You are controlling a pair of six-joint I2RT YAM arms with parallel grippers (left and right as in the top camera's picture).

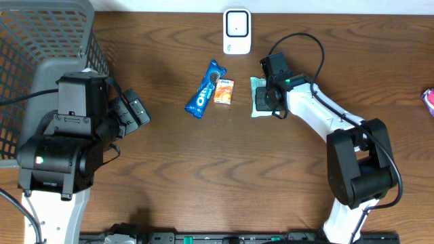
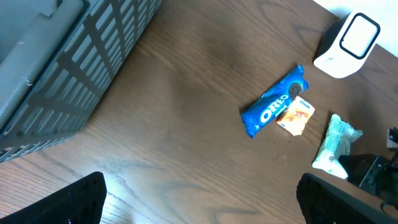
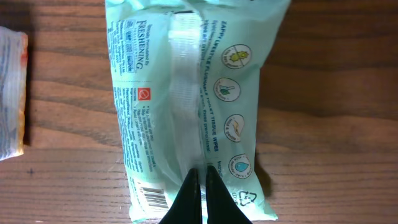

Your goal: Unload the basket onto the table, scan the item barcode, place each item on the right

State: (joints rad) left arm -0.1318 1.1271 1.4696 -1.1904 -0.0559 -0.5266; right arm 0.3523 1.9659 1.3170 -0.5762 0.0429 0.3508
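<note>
Item: wipes packet (image 3: 143, 106), flat on the table near the scanner (image 1: 237, 30), on its right-arm side; barcode (image 3: 152, 196) faces up | Handling: probably light, soft, slippery film; take it across the 2 long edges or by the centre seam | Right gripper (image 3: 199, 171): jaws fully closed, tips on that seam; cannot tell if film is pinched | Left gripper (image 1: 135, 112): wide open, empty, well apart from the scanner.

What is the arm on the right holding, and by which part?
The right gripper is shut on the green wipes pack, pinching its raised middle seam near one end.
</note>
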